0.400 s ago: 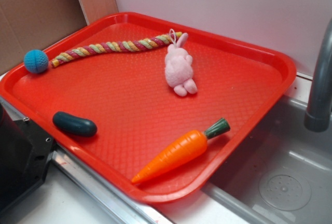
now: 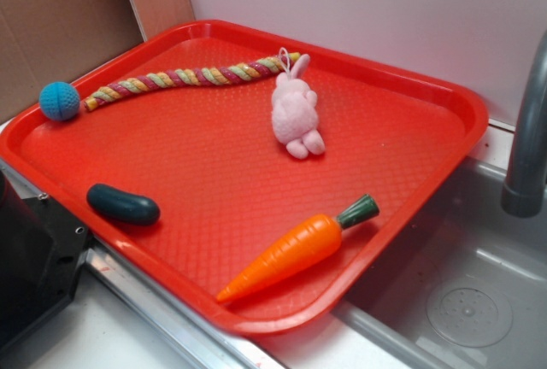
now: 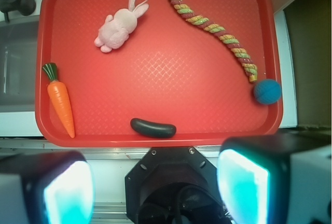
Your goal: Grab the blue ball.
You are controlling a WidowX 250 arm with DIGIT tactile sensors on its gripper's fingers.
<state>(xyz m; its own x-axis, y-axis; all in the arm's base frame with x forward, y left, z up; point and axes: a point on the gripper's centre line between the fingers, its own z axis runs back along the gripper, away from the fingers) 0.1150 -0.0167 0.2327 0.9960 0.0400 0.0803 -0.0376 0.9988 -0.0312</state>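
Nothing has moved since the earlier frame: every toy lies where it did, and the dark robot base at the lower left of the exterior view sits the same. From the wrist view the gripper (image 3: 155, 187) hangs with its jaws wide apart, holding nothing, the two pale fingers (image 3: 67, 193) glowing teal on their inner faces at the bottom corners, high above the near edge of the tray (image 3: 155, 140) and well away from every toy. Just beyond that rim lies the cucumber (image 3: 153, 127), dark and oblong. Off to the left a carrot (image 3: 61, 102) lies along the tray's side, green top pointing away. Farther back rests a pink bunny (image 3: 118, 27). A braided rope (image 3: 212, 24) runs diagonally across the right side, and touching its near end sits the ball (image 3: 267, 91), blue and dimpled, tucked against the tray's right rim. A sink (image 2: 466, 296) and faucet (image 2: 526, 138) stand beside the tray
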